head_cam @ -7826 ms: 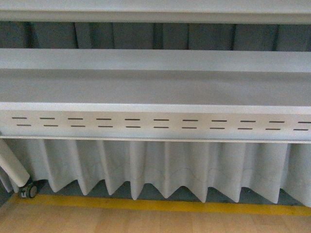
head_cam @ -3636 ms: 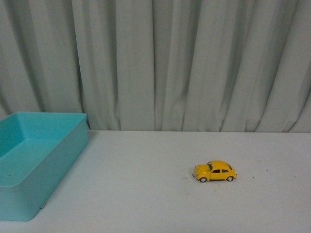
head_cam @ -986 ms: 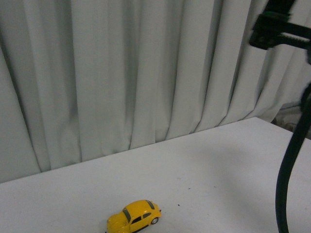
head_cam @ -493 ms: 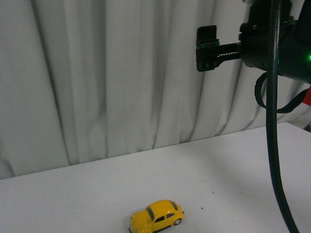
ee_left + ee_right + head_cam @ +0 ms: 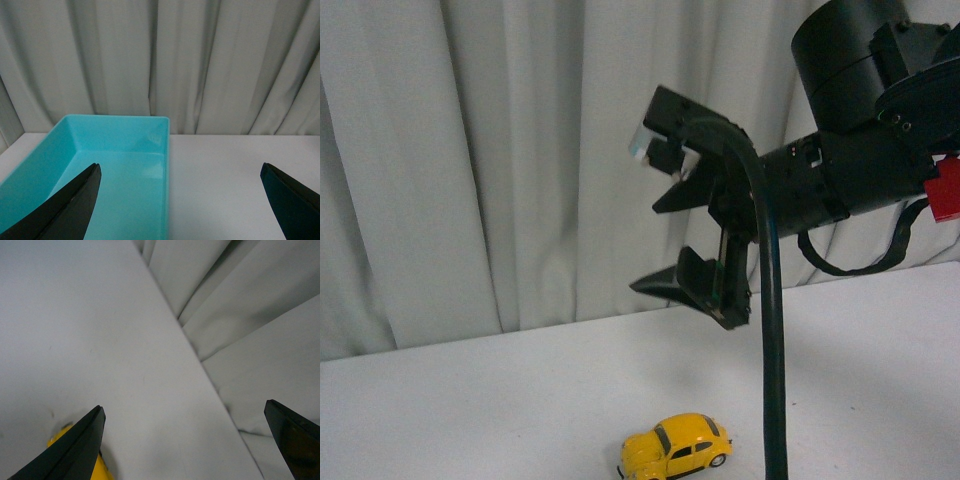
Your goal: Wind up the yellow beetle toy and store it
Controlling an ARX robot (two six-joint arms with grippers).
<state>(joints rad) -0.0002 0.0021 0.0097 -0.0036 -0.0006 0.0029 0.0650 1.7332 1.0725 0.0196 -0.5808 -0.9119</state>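
Bin (image 5: 116,133), teal, shows only bare floor; yellow beetle toy (image 5: 675,447) sits out on table (image 5: 470,400); left gripper (image 5: 180,170) and right gripper (image 5: 660,213) both gaping wide.

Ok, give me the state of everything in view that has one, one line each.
yellow beetle toy: on its wheels on the table, not held.
right claw: open, empty, raised clear of the toy.
left claw: open, empty.
teal bin: upright, nothing in the part that shows.
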